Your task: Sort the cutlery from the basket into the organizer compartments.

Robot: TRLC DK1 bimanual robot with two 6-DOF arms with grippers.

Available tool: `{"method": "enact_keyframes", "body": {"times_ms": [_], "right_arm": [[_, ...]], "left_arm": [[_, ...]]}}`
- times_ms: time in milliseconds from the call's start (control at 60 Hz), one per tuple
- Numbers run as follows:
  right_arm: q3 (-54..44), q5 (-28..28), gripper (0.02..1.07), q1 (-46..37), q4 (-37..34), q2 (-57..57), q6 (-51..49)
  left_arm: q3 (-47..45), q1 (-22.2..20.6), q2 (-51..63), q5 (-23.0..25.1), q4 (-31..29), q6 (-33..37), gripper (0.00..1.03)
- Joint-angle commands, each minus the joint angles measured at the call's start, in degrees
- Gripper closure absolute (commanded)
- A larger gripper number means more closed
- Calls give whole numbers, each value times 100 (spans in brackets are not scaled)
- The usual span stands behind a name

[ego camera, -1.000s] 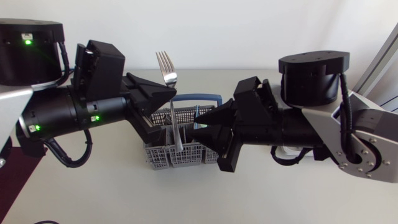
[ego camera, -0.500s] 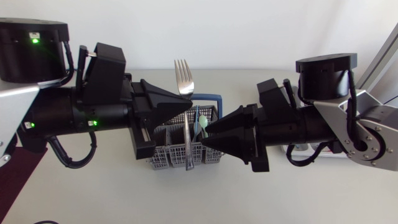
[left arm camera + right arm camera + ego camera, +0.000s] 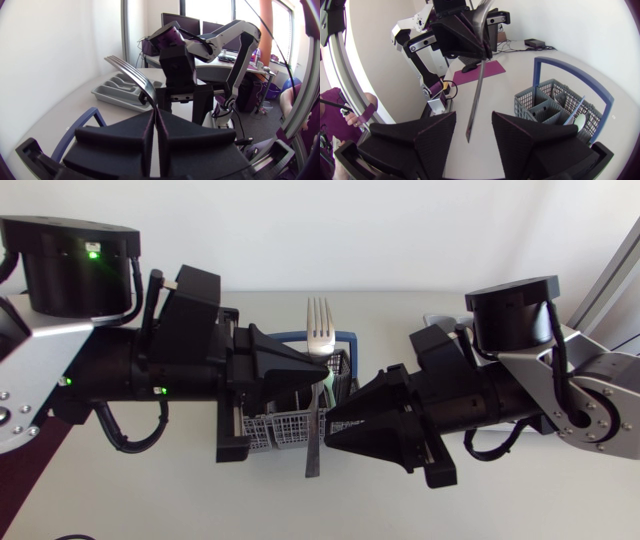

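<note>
My left gripper (image 3: 320, 368) is shut on a silver fork (image 3: 320, 328) just below its tines, holding it upright above the grey cutlery basket (image 3: 272, 430) with the blue handle (image 3: 296, 337). The fork's handle hangs down in front of the basket. My right gripper (image 3: 328, 426) faces it from the right, open. In the right wrist view the handle's end (image 3: 476, 100) hangs between the spread fingers (image 3: 440, 131) without touching them. The left wrist view shows the left gripper (image 3: 154, 109) pinching the fork (image 3: 129, 71). The grey organizer (image 3: 116, 91) lies beyond it.
A pale green spoon (image 3: 580, 120) and another utensil (image 3: 571, 111) stand in the basket (image 3: 547, 106). A dark purple mat (image 3: 482, 68) lies on the table behind the left arm. The two arms meet nose to nose over the table's middle.
The left gripper has carried the fork to the right and nearer the table's front. The right gripper has moved too, so the fork's handle now hangs between its fingers.
</note>
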Motion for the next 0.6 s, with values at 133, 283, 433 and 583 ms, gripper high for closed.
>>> {"method": "enact_keyframes", "body": {"times_ms": [133,283,433,583], "right_arm": [[-44,-188,55,113,-56,212,-79],[35,-302,62,218,-65,265,-26],[62,-329,71,368,-65,265,9],[97,-329,86,517,-74,265,88]], "left_arm": [[156,-60,109,524,-7,22,100],[156,-60,92,621,-16,13,100],[156,-60,83,665,-24,13,100],[120,-60,65,673,-24,40,100]]}}
